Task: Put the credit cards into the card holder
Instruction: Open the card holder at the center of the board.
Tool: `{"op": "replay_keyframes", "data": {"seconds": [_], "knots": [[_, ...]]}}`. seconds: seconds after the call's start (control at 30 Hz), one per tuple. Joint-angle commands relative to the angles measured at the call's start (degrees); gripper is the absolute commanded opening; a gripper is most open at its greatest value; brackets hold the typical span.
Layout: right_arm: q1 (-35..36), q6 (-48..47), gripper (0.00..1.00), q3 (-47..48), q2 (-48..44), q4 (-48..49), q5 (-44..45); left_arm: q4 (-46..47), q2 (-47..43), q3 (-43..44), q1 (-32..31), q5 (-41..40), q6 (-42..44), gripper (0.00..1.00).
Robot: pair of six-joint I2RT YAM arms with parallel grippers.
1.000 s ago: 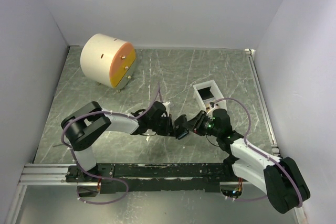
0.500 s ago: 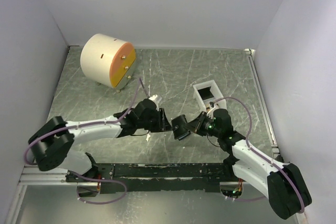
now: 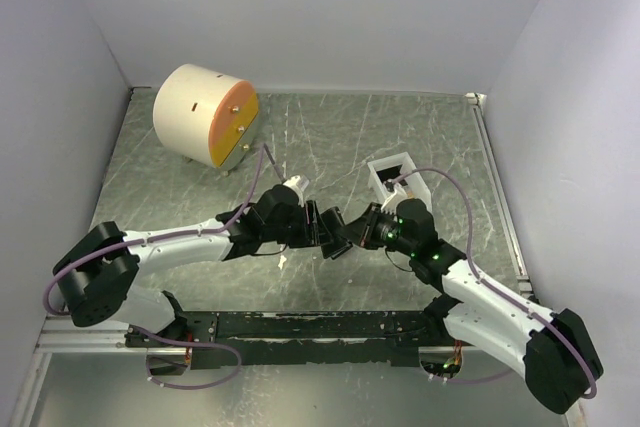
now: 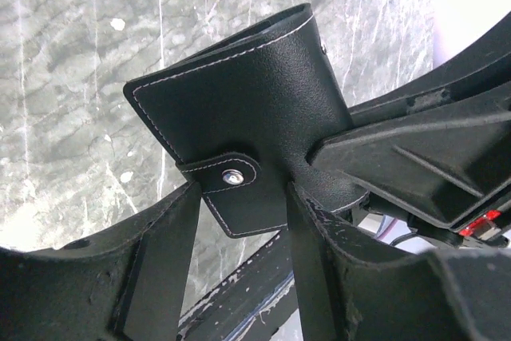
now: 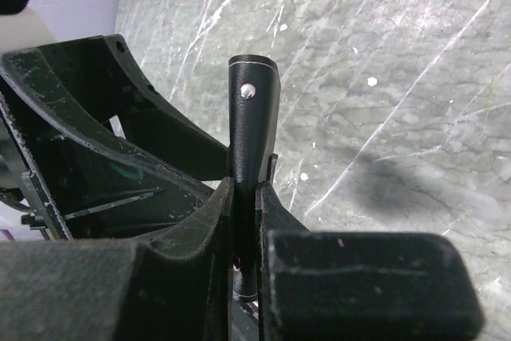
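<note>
Green marbled tabletop (image 3: 420, 127) is carrying everything we are seeing, with pale walls closing it in behind the white tray (image 3: 412, 187) and on both sides of it. Our left arm (image 3: 190, 242) is lying low and long, stretched from well left of the tray toward its near-left corner. Our right arm (image 3: 490, 297) is bending in from the near-right side of the tray, with its wrist turned to face the left one.

Well apart from the tray, at the far left, the cream cylinder (image 3: 195, 112) is sitting on its side. Bare stone is showing between cylinder and tray, and more is showing on the near side of the tray under both wrists.

Just near-left of the tray, the card holder (image 4: 247, 93) is hanging off the surface between the two claws. Our right gripper (image 5: 246, 189) is clenching it edge-on, one finger pressing each face, so the holder is standing up out of the jaws. Our left gripper (image 4: 239, 197) is released, with its fingers (image 4: 164, 253) spread and straddling the snap tab (image 4: 233, 189) from either side. The holder's stitched face is turning toward the left wrist, and its upper edge is pointing toward the tray.
</note>
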Motion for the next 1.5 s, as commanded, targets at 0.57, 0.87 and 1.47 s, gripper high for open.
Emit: {"op": "replay_keyframes", "data": {"seconds": [0.57,0.87,1.47], "knots": [[6.7,-0.4,0.04,2.1,1.1,4.2,2.9,-8.8,1.3,3.9,-0.3,-11.3,2.9,0.44],[8.1,-0.6,0.04,2.6,2.3,5.2,3.1,-11.0,3.0,4.7,-0.3,-13.3,3.3,0.35],[8.4,0.6,0.07,1.0,4.1,5.0,5.2,-16.8,1.0,5.0,-0.2,-15.7,2.8,0.07]]}}
